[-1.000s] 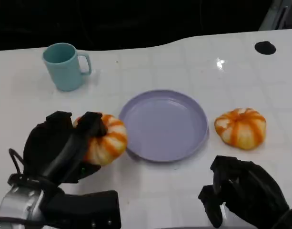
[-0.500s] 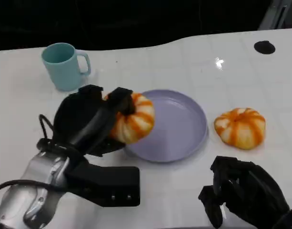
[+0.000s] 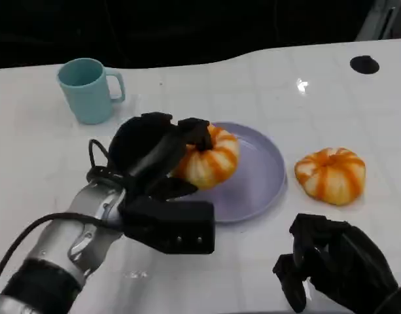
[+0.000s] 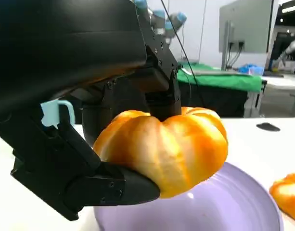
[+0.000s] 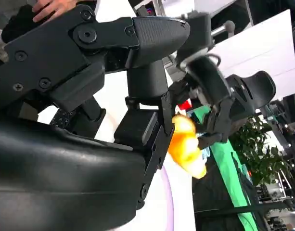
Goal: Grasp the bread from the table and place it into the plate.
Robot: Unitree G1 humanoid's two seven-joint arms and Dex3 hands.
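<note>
**Operator:** State the condition of the left hand (image 3: 154, 154).

**Technician:** It grips one bread (image 3: 210, 157), an orange-and-cream striped roll shaped like a small pumpkin. In the left wrist view the fingers (image 4: 159, 72) wrap over the top and a lower digit supports the underside, so the roll is cradled, not just pinched. That hold suits a soft, rounded item that could roll out of a light grip.

**Operator:** Where is the bread relative to the plate (image 3: 265, 170)?

**Technician:** Above the plate's left portion, inside the rim line. The left wrist view shows purple plate surface under the roll with a gap between them; it appears raised, not resting. I judge this as the carry-over position just before lowering.

**Operator:** And the right hand (image 3: 334, 268)?

**Technician:** It hovers above the near table edge with fingers curled in and nothing in them. Parked there, it stays out of the left arm's path.

**Operator:** Other items?

**Technician:** A second bread roll (image 3: 330, 173) lies on the table just right of the plate, not touching it. A teal mug (image 3: 87, 89) stands well behind and to the left.

**Operator:** Release guidance?

**Technician:** Lower until the roll bears on the plate, then open; dropped near the rim, it may roll off.
</note>
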